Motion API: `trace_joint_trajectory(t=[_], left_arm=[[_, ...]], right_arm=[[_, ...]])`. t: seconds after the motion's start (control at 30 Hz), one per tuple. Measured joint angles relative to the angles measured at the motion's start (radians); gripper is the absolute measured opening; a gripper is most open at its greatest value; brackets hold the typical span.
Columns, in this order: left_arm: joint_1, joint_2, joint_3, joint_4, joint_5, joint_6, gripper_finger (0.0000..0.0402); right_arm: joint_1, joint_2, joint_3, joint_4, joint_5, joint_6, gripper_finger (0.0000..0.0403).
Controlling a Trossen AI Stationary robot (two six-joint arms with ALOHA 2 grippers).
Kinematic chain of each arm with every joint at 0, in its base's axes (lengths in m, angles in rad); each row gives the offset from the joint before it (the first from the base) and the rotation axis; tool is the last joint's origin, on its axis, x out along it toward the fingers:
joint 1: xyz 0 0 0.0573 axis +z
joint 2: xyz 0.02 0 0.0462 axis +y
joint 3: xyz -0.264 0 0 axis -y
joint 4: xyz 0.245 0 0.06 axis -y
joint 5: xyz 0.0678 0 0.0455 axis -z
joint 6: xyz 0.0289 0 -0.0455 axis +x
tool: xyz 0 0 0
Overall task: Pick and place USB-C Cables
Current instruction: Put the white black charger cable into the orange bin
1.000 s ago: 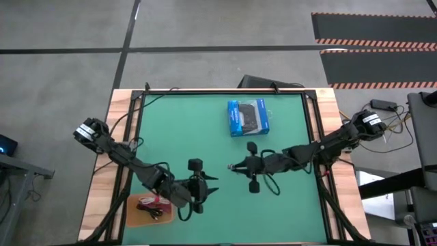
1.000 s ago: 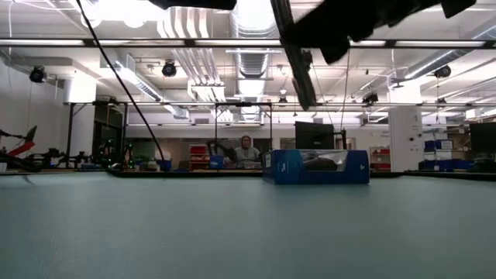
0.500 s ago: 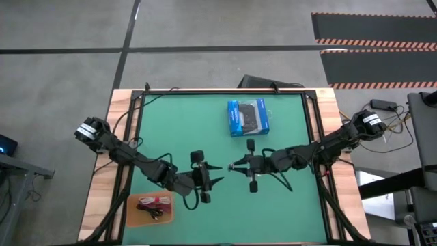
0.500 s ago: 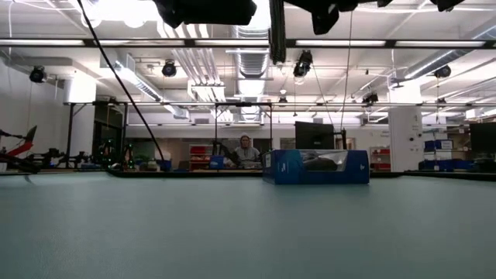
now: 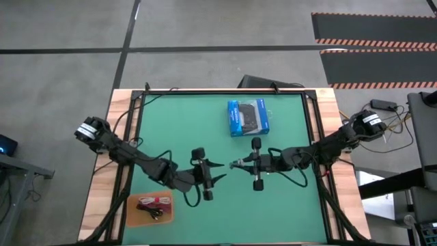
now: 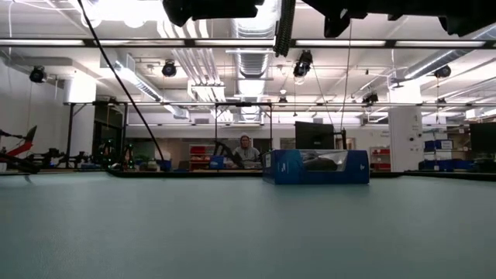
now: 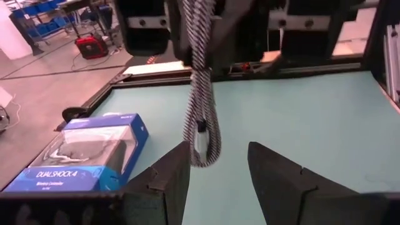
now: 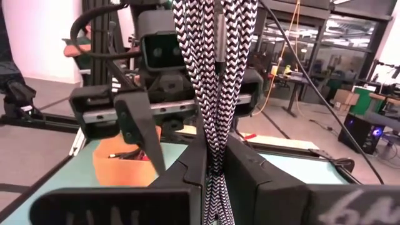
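The grey cable (image 8: 215, 75) is a black-and-white braided bundle, folded into several strands. My right gripper (image 8: 215, 165) is shut on it above the table's middle (image 5: 233, 165). Its looped end (image 7: 203, 153) hangs just ahead of my left gripper (image 7: 219, 169), whose open fingers stand apart from it. In the high view my left gripper (image 5: 218, 172) faces the right one, tip to tip. A white cable (image 5: 151, 202) and a black cable (image 5: 156, 213) lie in an orange tray (image 5: 133, 205). My right gripper pinches the folded bundle of braided strands (image 8: 216, 147) between its two fingers. The fingers come level from the table's right and lie across the strands. The cable runs upright through the hold, its looped end (image 7: 203, 153) hanging below, lifted clear of the mat (image 6: 284, 27).
A blue packaged box (image 5: 247, 117) lies on the green mat toward the far edge, right of centre. The orange tray sits at the near left corner, on the mat. Open mat stretches near and right of the grippers. A person sits far off in the room (image 6: 246, 149).
My left gripper has moved away from the orange tray, toward the far edge and the right gripper, and now faces it. The cable in the right gripper has risen higher above the mat and hangs straighter than it did a second ago.
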Motion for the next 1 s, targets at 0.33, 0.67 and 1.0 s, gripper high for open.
trace_joint_trajectory(t=[0.33, 0.67, 1.0], left_arm=[[0.041, 0.001, 0.000, 0.124, 0.079, 0.003, 0.0145], [0.068, 0.094, 0.000, 0.310, 0.118, 0.006, 0.0145], [0.074, 0.147, 0.010, 0.407, 0.147, -0.001, 0.0145]], right_arm=[[0.000, 0.000, -0.021, 0.009, -0.008, 0.000, 0.0028], [0.000, 0.000, -0.024, 0.013, -0.036, 0.002, 0.0028], [0.001, 0.000, -0.024, 0.010, -0.056, 0.000, 0.0028]])
